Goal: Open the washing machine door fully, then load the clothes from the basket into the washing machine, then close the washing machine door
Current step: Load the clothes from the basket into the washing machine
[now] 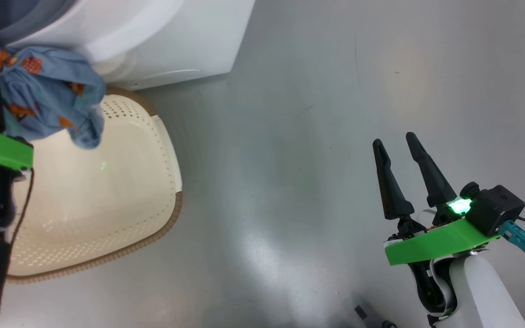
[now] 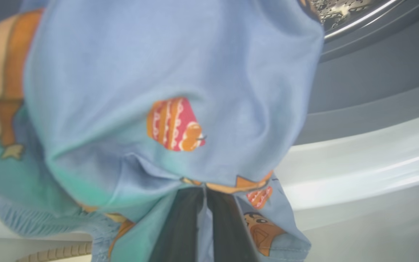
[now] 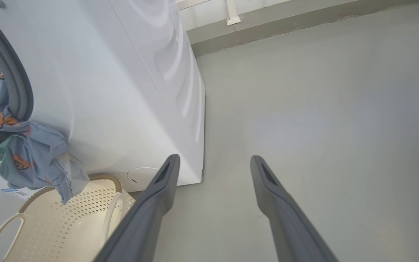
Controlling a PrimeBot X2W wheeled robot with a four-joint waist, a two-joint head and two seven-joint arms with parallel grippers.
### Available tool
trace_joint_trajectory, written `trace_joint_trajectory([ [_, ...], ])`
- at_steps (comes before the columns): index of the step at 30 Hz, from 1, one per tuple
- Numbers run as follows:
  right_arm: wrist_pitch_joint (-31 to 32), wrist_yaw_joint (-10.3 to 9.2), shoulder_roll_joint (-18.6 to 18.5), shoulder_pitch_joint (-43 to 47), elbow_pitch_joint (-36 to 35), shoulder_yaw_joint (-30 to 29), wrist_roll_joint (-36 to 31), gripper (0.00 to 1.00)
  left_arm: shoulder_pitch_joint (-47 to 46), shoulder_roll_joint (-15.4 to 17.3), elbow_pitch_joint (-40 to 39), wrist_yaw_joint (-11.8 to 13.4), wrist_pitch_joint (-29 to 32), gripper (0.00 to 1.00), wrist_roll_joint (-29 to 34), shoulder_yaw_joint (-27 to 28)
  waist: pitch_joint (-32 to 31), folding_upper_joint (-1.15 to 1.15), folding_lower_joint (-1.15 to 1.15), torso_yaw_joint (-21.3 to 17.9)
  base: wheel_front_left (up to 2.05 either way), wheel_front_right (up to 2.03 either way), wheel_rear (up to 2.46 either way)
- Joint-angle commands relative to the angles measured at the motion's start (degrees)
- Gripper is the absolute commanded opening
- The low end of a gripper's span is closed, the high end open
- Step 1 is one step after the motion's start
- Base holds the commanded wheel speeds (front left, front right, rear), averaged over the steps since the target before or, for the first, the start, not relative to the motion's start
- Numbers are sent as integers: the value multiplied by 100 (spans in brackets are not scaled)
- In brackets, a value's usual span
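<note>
My left gripper (image 2: 203, 189) is shut on the clothes (image 2: 166, 102), a light blue bundle with orange prints. The bundle hangs at the lower lip of the washing machine's (image 1: 153, 36) opening, partly over the grey gasket (image 3: 16, 87). One end of the clothes (image 1: 48, 100) droops above the basket (image 1: 107, 205), whose cream bottom is bare. The steel drum (image 2: 340, 11) shows just beyond the fabric. Off to the right, my right gripper (image 1: 394, 140) stands open over the floor with nothing between its fingers. The washing machine door is out of view.
The basket (image 3: 67, 225) sits on the grey floor right against the machine's white front (image 3: 122, 91). Grey floor (image 1: 312, 136) stretches to the right of both. A wall skirting (image 3: 267, 25) runs behind the machine.
</note>
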Motion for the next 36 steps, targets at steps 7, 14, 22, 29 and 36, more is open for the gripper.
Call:
trace_joint_trajectory([
  [7,-27,9,11,87,-104,82,51,100,534,131,-1064,-9,-44,0,297,951,-79,0,0,158,0,0,0],
  [14,-27,9,11,119,-94,94,80,100,708,122,-1879,-9,-44,0,672,1393,-140,0,0,189,0,0,0],
  [22,-27,9,11,93,-63,176,119,100,-83,391,-1465,-9,-44,0,980,1252,-143,0,0,132,0,0,0],
  [29,-27,9,11,93,-39,293,216,100,-1169,603,-379,-9,-44,0,1112,784,-147,0,0,-25,0,0,0],
  [36,-27,9,11,78,-48,361,264,100,-2146,782,173,-9,-44,0,1723,662,-89,0,0,-189,0,0,0],
])
